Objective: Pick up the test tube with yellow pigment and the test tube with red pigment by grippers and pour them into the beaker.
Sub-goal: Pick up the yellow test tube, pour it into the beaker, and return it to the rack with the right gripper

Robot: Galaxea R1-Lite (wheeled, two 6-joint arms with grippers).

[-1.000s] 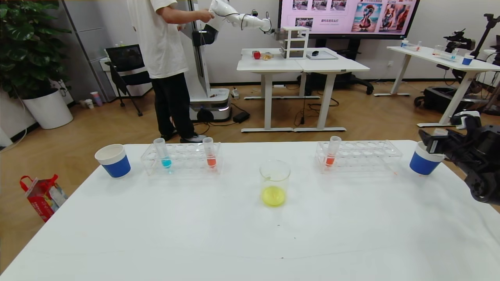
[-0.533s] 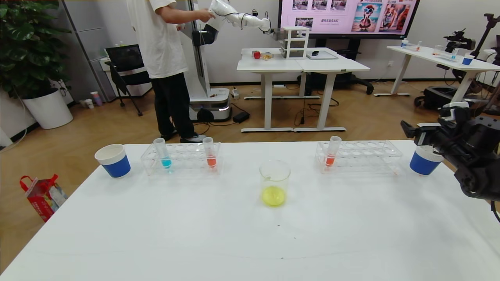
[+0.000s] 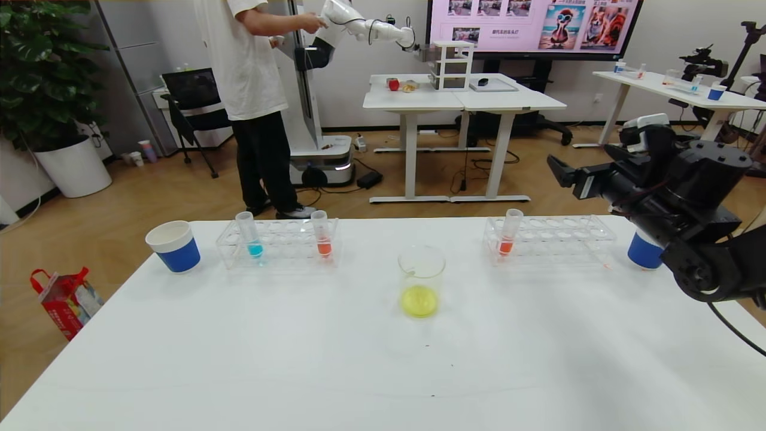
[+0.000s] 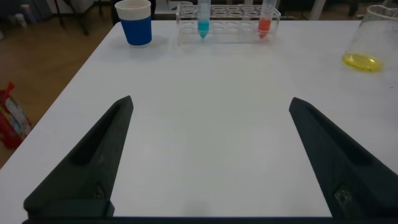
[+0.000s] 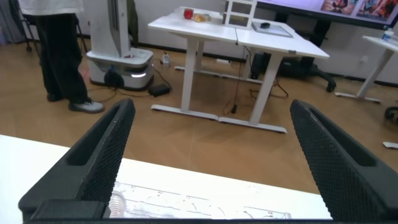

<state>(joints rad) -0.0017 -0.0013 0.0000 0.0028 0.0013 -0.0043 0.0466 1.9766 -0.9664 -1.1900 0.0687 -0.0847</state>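
Observation:
The beaker (image 3: 421,281) stands mid-table with yellow liquid at its bottom; it also shows as the beaker (image 4: 367,43) in the left wrist view. A test tube with red pigment (image 3: 508,232) stands at the left end of the right rack (image 3: 568,242). A second red tube (image 3: 321,234) stands in the left rack (image 3: 281,248). The test tube with yellow pigment is out of view. My right gripper (image 3: 562,173) hovers open and empty above the right rack, pointing left; in its own view the right gripper (image 5: 212,104) holds nothing. My left gripper (image 4: 211,101) is open and empty, low over the near table.
A blue-liquid tube (image 3: 251,236) stands in the left rack. Blue-and-white paper cups stand at far left (image 3: 173,245) and far right (image 3: 643,252), the right one partly behind my arm. Beyond the table are a person (image 3: 251,90), a white robot arm and desks.
My right arm has risen and swung left, from beside the right paper cup to above the right rack. Nothing on the table has moved.

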